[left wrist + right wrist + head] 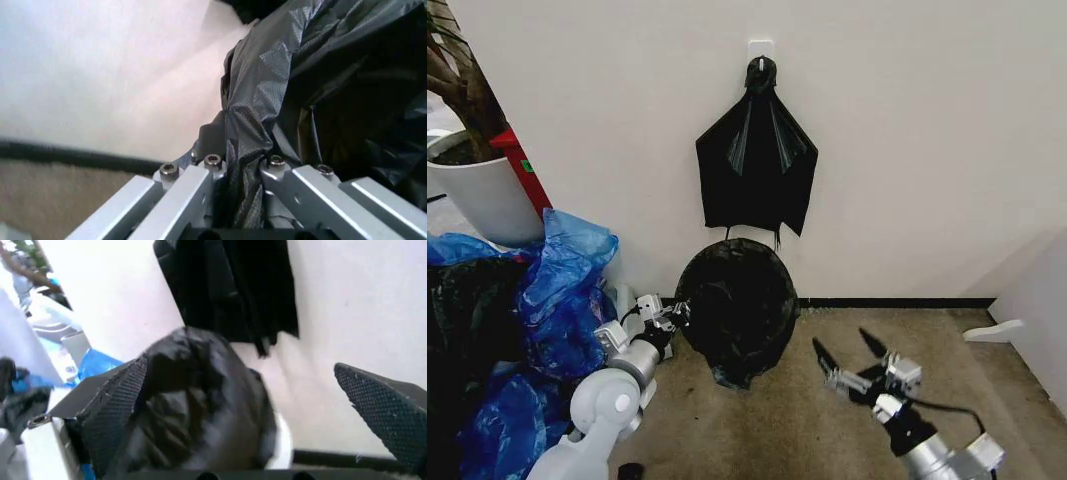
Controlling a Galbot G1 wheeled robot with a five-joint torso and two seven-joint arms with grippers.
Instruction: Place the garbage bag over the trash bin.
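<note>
The thin, glossy, wrinkled black plastic garbage bag stands on the carpeted floor against the white wall, draped over the small round white plastic trash bin, of which a sliver of white side shows in the right wrist view. The left hand is at the bag's left edge, its fingers pressed together on a fold of the black film, which passes between the metal fingers in the left wrist view. The right hand hovers apart from the bag to its right, fingers spread and holding nothing. A fan-shaped black bunch hangs on the wall above the bag; bright blue plastic bags lie to its left.
</note>
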